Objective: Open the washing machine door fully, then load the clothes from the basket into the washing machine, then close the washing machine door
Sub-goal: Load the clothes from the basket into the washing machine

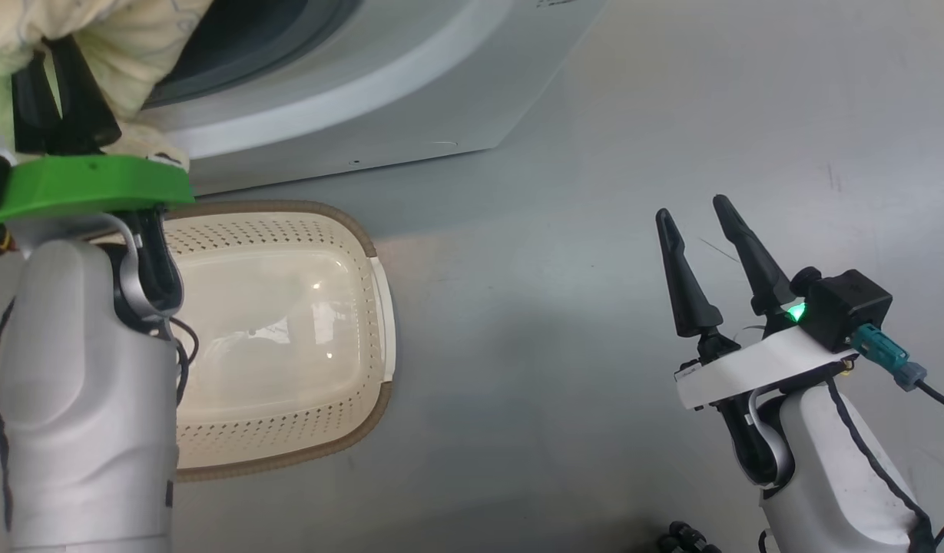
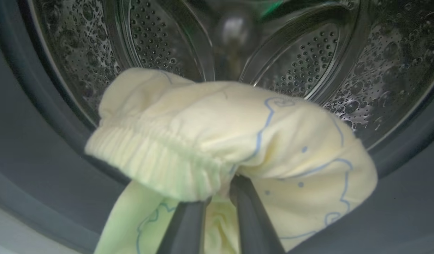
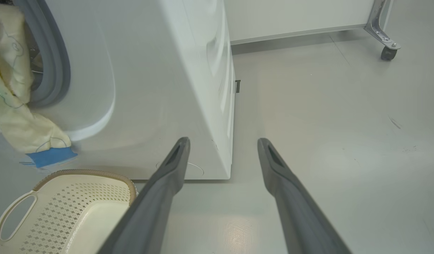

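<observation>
Left gripper is clenching the cream clothes at the steel drum mouth, 1 blue-trimmed end dangling outside over the grey seal. Reaching deeper before releasing is looking wise. Right gripper is idling, jaws spread, above the floor.

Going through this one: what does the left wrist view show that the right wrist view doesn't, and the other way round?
Left wrist, not right wrist: the perforated steel drum, and the left pincer shut on the clothes at the drum's mouth.
Right wrist, not left wrist: the basket with a white handle, the open right pincer above the floor, the white outside of the washing machine, and a castor on a metal frame.
Shared: the clothes at the machine's opening and its grey seal.
</observation>
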Tool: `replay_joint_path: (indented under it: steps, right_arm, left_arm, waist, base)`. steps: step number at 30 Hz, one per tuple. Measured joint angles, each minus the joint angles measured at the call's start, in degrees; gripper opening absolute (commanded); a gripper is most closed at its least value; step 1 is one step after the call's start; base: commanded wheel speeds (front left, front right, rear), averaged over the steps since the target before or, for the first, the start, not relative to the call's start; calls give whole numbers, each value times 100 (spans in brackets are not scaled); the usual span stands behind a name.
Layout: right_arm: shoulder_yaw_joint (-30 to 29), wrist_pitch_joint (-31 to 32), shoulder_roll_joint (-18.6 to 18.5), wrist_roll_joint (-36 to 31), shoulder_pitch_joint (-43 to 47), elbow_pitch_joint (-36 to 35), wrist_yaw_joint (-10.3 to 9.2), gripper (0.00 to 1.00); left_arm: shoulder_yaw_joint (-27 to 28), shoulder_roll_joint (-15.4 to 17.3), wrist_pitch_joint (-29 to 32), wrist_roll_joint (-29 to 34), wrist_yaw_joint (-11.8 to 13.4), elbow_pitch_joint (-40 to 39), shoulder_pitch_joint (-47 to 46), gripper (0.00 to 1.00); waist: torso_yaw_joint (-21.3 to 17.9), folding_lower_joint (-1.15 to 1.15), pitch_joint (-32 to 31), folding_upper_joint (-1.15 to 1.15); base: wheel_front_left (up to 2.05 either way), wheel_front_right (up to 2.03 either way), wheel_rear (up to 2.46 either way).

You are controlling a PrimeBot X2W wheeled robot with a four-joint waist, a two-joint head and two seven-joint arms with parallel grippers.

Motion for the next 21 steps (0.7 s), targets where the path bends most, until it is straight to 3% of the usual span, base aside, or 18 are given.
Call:
replay_joint_path:
  steps: [8,21]
  right_arm:
    - [191,0,44,60,29,75,0,100]
    - [593,0,112,177,201,198,0,100]
  left_arm:
    - [-14,156,109,145,0,568,-614,0]
    - [193,984,649,370,75,1675,-1818,0]
  waist:
    - [-233,0,-38,0]
    - [-839,0,-26,0]
  base:
    - [0,0,0]
    - [0,0,0]
